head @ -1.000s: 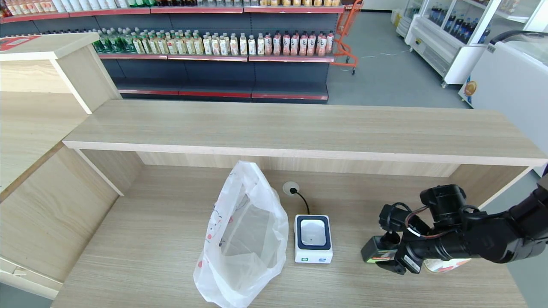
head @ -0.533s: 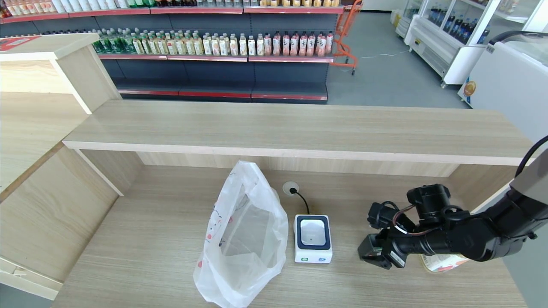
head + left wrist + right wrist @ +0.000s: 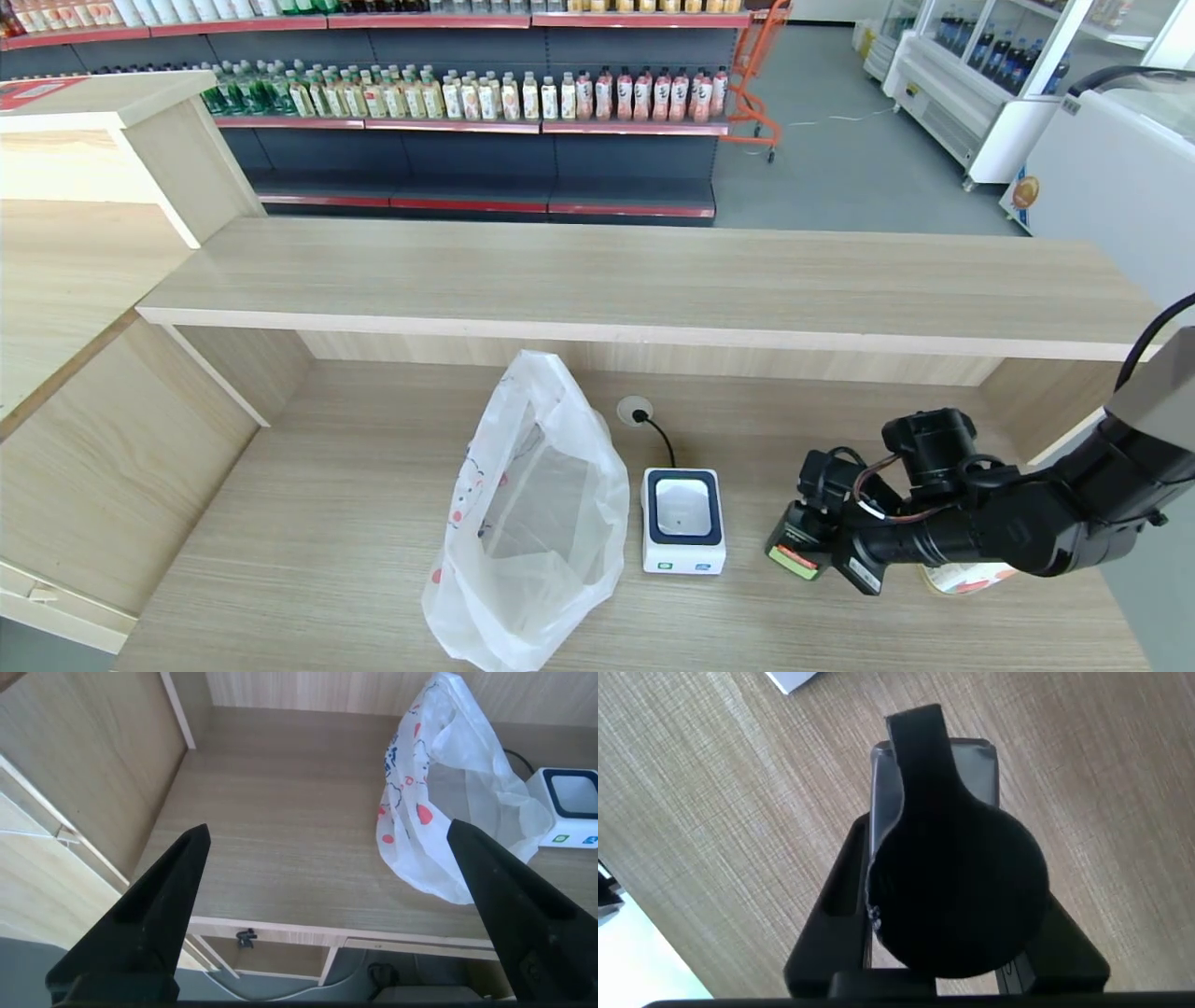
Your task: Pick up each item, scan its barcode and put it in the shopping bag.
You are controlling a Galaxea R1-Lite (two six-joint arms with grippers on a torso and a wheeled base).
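My right gripper (image 3: 810, 537) is shut on a small dark bottle (image 3: 790, 554) with a green and red end. It holds the bottle just above the counter, a little to the right of the white barcode scanner (image 3: 682, 519). The right wrist view has the bottle (image 3: 976, 765) clamped between the fingers over the wood. A white plastic shopping bag (image 3: 532, 523) stands open to the left of the scanner. My left gripper (image 3: 327, 915) is open with nothing in it, off the counter's near left edge, with the bag (image 3: 448, 803) and the scanner (image 3: 572, 803) ahead of it.
A white and red package (image 3: 962, 579) lies on the counter under my right forearm. The scanner's black cable (image 3: 656, 434) runs to a round port in the counter. A raised wooden ledge (image 3: 653, 280) borders the back, and a side panel (image 3: 121, 457) closes the left.
My right gripper has moved a little leftward, closer to the scanner, and closed on the bottle. The bag and scanner have not moved.
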